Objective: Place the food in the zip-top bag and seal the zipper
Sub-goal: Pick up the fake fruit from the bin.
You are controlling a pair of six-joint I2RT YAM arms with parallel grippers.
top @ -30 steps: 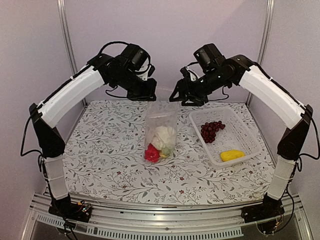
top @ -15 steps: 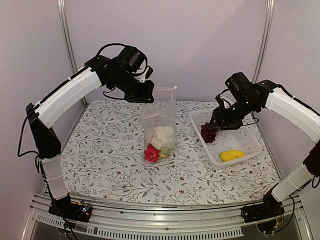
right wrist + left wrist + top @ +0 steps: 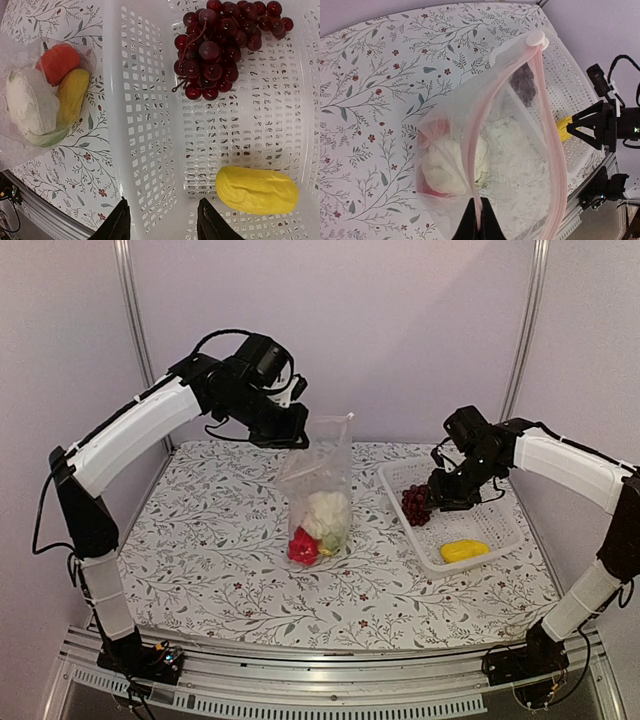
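Two grippers: left gripper [image 3: 477, 220] pinches the bag [image 3: 520, 165] by its rim; right gripper [image 3: 162, 222] hangs open over the basket [image 3: 135, 125], near grapes [image 3: 220, 45].

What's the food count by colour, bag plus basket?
Red: 1, red toy pepper, in the clear plastic zip-top bag
White: 1, white toy cauliflower with green leaves, in the bag
Yellow: 2, curved yellow toy piece in the bag; oval yellow toy piece in the white plastic mesh basket
Dark purple: 1, dark purple toy grape bunch, in the basket
Total: 5
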